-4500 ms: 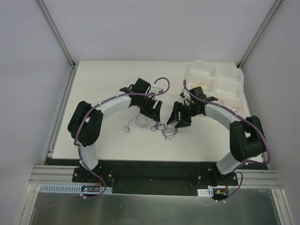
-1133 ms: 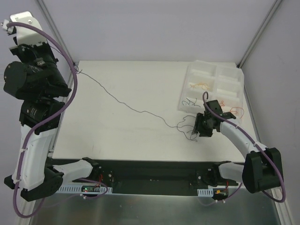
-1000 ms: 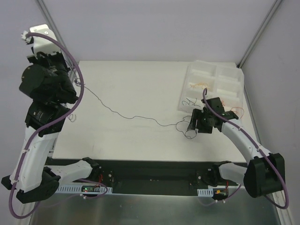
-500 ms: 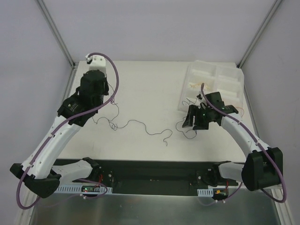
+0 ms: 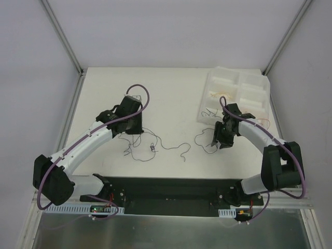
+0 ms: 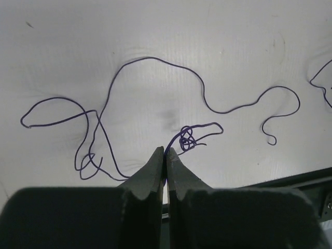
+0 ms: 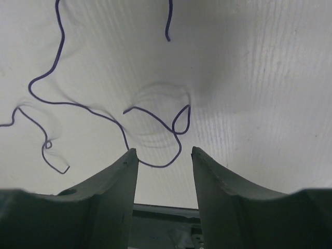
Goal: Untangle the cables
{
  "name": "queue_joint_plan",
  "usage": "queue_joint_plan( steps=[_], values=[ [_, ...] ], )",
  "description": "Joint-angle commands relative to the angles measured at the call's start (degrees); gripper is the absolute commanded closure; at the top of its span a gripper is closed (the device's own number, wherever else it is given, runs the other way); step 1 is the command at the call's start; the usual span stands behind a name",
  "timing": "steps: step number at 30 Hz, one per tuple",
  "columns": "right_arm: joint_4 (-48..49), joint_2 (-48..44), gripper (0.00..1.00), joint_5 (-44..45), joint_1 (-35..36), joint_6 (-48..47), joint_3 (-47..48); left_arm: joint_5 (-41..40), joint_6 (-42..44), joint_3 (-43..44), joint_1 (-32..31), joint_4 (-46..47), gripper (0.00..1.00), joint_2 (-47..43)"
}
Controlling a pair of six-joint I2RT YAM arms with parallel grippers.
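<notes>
**Q.** The cables [image 6: 150,57]: where do they lie?

**A.** Items are listed in order of size.
- The white tabletop [image 5: 171,88] bears a white compartmented tray [image 5: 249,80] in its far right corner.
- The left arm [image 5: 88,142] reaches from the near left corner toward the middle of the tabletop. It ends in the left gripper [image 6: 165,154].
- The right arm [image 5: 254,134] bends in from the near right corner. The right gripper [image 7: 162,153] sits just off the tray's near left corner.
- A long purple strand [image 6: 224,112] lies in open curves between the two grippers. It is closer to the near edge than to the far edge.
- A second purple strand [image 7: 155,119] lies apart from the first, under the right gripper and beside the tray.
- Orange curls [image 5: 224,95] rest inside one tray compartment.

**Q.** And the state of each gripper?

**A.**
- **Left gripper:** the fingers are pressed together with no gap between the tips. They pinch the long purple strand where it rises from the tabletop.
- **Right gripper:** the fingers stand well parted and hold nothing. In the wrist view a loop of the second purple strand lies on the tabletop in line with the gap. Whether the tips touch the surface cannot be told.
- **Smallest item:** a small knot [image 6: 188,139] of tight coils sits on the held strand, well below the raised left fingertips and off to their near right.
</notes>
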Motion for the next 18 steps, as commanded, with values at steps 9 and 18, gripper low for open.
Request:
queue_joint_plan(
  steps=[9, 18],
  values=[
    [5.1, 3.7, 0.86, 7.2, 6.5, 2.2, -1.4, 13.2, -6.4, -0.1, -0.1, 1.5, 1.00, 1.8],
    [-5.6, -17.7, 1.00, 4.7, 7.3, -0.8, 11.7, 14.0, -5.6, 1.0, -0.1, 1.9, 1.00, 3.6]
  ],
)
